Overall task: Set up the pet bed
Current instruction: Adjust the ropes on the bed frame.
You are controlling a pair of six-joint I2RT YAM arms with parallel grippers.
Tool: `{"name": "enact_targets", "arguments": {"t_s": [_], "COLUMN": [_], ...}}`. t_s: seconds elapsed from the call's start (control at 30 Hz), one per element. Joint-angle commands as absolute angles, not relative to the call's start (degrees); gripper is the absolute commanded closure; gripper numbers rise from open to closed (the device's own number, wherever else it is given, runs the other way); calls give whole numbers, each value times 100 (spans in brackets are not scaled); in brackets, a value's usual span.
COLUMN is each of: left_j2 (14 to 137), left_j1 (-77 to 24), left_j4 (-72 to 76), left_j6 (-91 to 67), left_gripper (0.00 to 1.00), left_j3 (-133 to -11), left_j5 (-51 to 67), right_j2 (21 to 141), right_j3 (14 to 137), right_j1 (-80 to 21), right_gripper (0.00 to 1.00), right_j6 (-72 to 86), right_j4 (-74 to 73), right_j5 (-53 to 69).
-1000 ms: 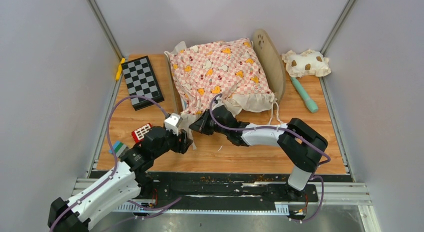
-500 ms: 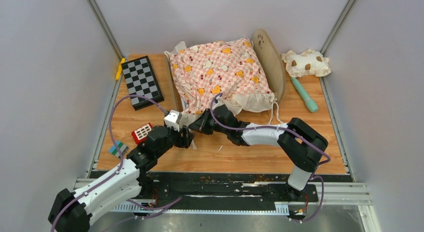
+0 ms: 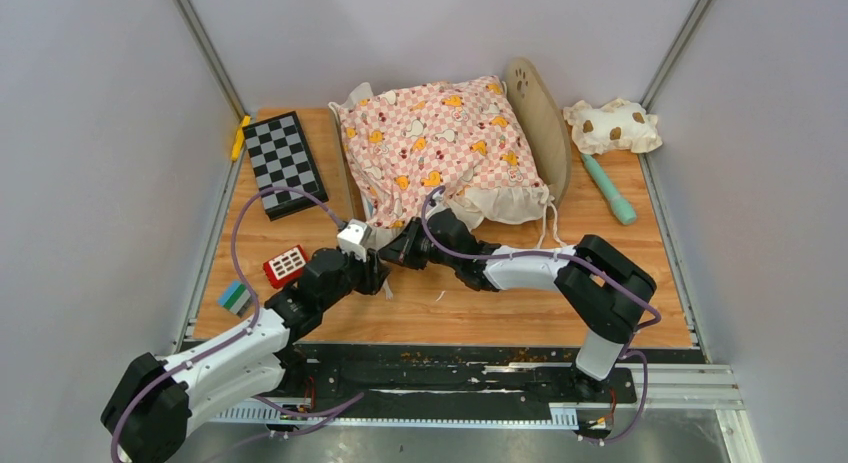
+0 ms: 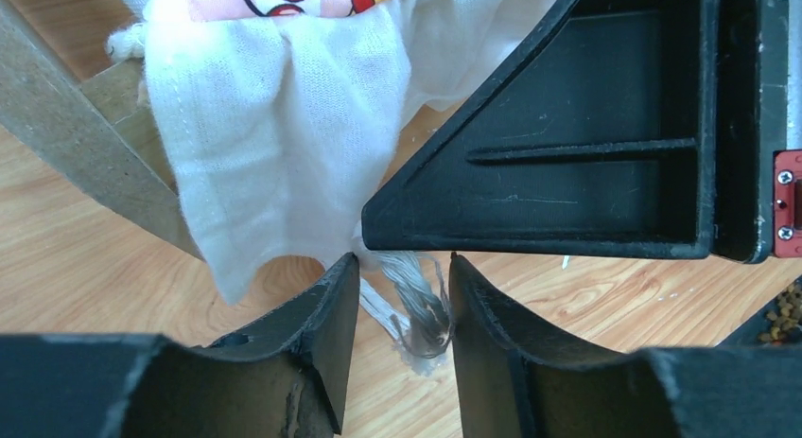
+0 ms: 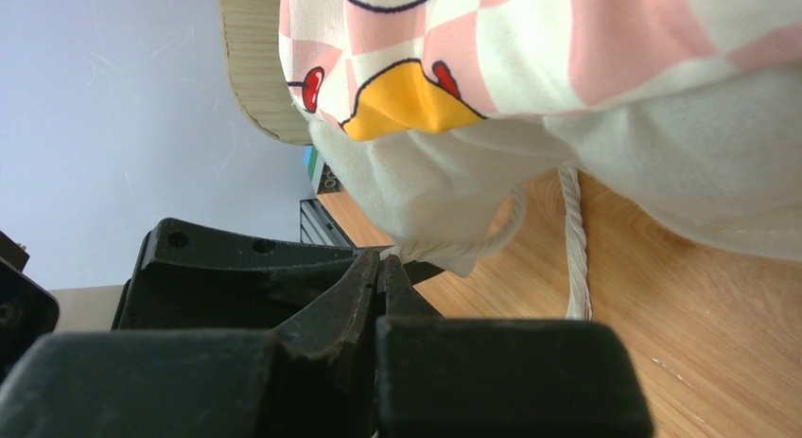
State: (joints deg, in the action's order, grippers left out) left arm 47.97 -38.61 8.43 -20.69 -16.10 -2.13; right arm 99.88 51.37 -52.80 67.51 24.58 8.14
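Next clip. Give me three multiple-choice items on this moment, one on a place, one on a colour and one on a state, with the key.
1. Where on the table is the spotted pillow?
A. near left corner
B. middle
C. far right corner

2. What colour is the stick right of the headboard?
A. red
B. teal
C. black

3. How is the left pincer?
A. open, a frayed cord between its fingers
B. shut on the pillow
C. out of view

Key:
1 C: the top view shows the pillow at the far right, by the wall.
2 B: the stick is plainly teal against the wood.
3 A: the left wrist view shows the fingers apart, with the cord's end hanging between them.
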Motion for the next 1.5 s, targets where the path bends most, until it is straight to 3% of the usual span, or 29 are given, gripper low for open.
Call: {"name": "enact_targets", "arguments": {"t_s": [0.0,0.2,0.37,0.53,0.7,0.93,1.13,1.47], "left_j2": [4835,4690,4665,4941,5637,6317,6407,7129], "left_j1": [-3885,-3885,-3889,-3885,-3885,-3885,-3885,-3885], "left_j4": [1124,677,155,27,-517,-624,-715,-1067], "left_j6": [-2024,-1906,-1815,-1905,-1887,-1784,-1865,-2030], "left_gripper": [57,78,84,85,79,78,77,71], "left_j3": [-1553,-1556,-1654,-1798,-2334,-2696,-2623,-2962], "left_j5": [-132,-264,-479,-867,-1187,-883,-965,-883], "right_j2": [9871,9861,9906,10007,10114,10243,10131,10296], "right_j3": [5042,4945,4905,4844,4913,4929,4799,4988], "right_j1": [-5247,-5229,-5229,-5229,-5227,-5229,-5229,-5227], "right_gripper": [100,100,100,100,100,100,82,69], "right_j6": [6847,6811,6653,6500,6340,6183,5995,5872], "right_j4": [2794,2802,2747,2712,2595,2577,2468,2371], "right_j5": [878,834,729,571,481,473,255,303]}}
